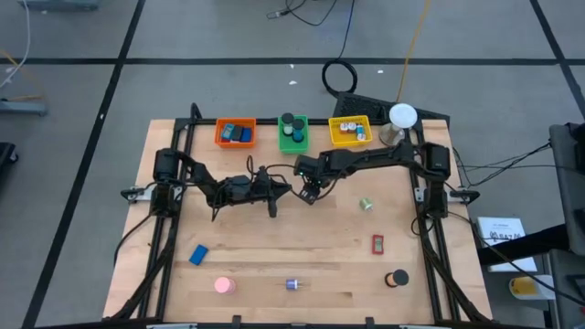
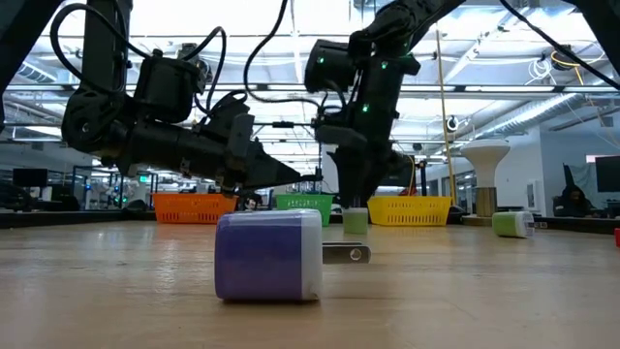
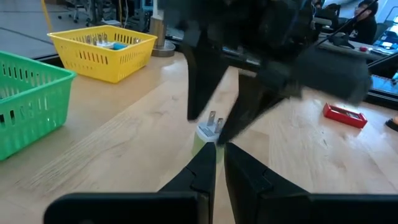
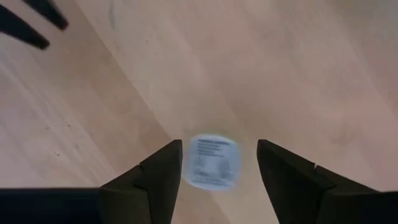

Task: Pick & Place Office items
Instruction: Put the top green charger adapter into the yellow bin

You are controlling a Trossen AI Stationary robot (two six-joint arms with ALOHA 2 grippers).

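A small pale-green plug cube (image 4: 212, 160) with metal prongs (image 3: 213, 122) sits on the wooden table near its middle. My right gripper (image 4: 217, 152) points steeply down over it, open, with one finger on either side of the cube and a gap showing on at least one side. My left gripper (image 3: 219, 158) is shut and empty, lying nearly level just left of the cube with its tips pointing at it. Other office items lie toward the near edge: a blue block (image 1: 198, 254), a pink round piece (image 1: 224, 285) and a purple plug (image 1: 292, 284).
Orange (image 1: 236, 133), green (image 1: 292, 133) and yellow (image 1: 350, 131) bins stand in a row at the far edge, with a white-domed stand (image 1: 402, 117) to their right. A second green plug (image 1: 366, 204), a red piece (image 1: 377, 244) and a black round piece (image 1: 397, 279) lie on the right half.
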